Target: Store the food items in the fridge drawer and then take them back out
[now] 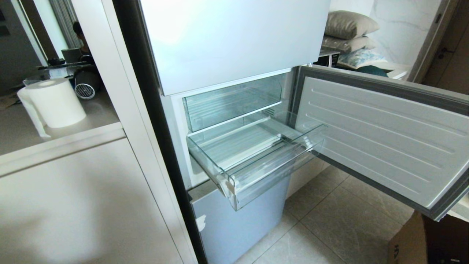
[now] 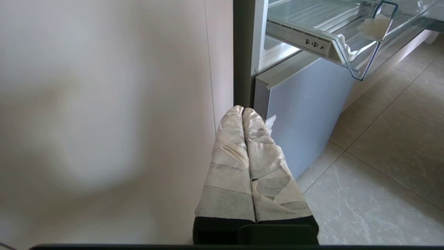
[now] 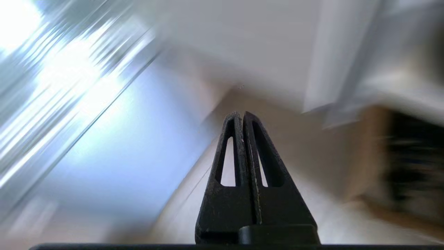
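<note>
The fridge drawer (image 1: pixel 273 178) is pulled out of the open fridge. It is clear plastic with a ribbed floor, and nothing shows inside it. A white tape scrap (image 1: pixel 229 188) sits on its front left corner. In the left wrist view the fridge drawer (image 2: pixel 343 41) is up and to the side. No food items are in view. My left gripper (image 2: pixel 242 110), with tape-wrapped fingers, is shut and empty, low beside the cabinet panel. My right gripper (image 3: pixel 241 114), with black fingers, is shut on nothing in a motion-blurred view. Neither gripper appears in the head view.
A second clear bin (image 1: pixel 231 104) sits pushed in above the drawer. The fridge door (image 1: pixel 384 146) stands swung open to the right. Below is a grey-blue lower door (image 1: pixel 238 223). A paper towel roll (image 1: pixel 55 102) is on the left counter, and a cardboard box (image 1: pixel 428 242) is on the tiled floor.
</note>
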